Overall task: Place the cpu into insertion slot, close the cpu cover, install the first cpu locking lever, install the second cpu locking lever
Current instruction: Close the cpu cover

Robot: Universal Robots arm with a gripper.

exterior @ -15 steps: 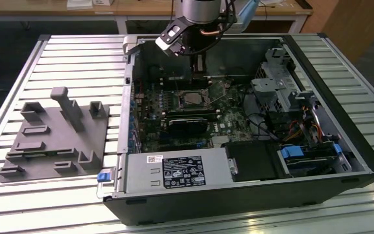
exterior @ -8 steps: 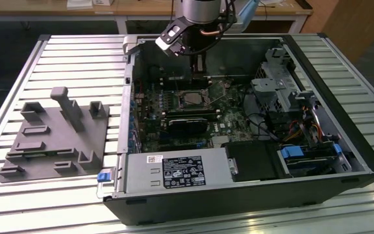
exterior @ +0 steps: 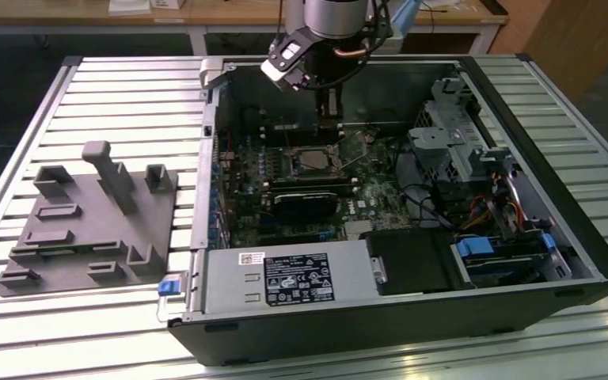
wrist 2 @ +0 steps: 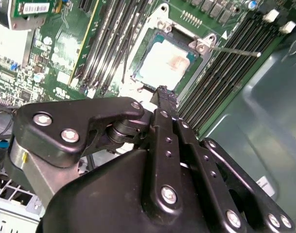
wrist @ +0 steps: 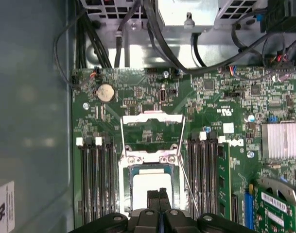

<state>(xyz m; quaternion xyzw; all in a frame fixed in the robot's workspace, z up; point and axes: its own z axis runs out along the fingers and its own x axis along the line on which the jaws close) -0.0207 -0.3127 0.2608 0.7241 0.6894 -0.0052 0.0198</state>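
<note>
Nearest my wrist cameras is the gripper (wrist: 159,196), fingers clenched together with nothing between them; in both wrist views its tip sits over one edge of the cpu (wrist: 147,187); I cannot tell whether it touches. The cpu lies flat in the slot (wrist: 127,187), its edges square to the rim. The cover (wrist: 152,115) stands open, clear of the slot on the side away from the gripper; a thin wire lever (wrist: 186,182) slants off along one slot edge. Memory slots (wrist: 96,179) flank the slot closely on both sides, leaving little lateral room; past one bank lies the bare case wall (wrist: 31,121). In the exterior view the arm reaches down into the open case (exterior: 389,340); the drive cage (exterior: 446,142) stands to the exterior view's right.
</note>
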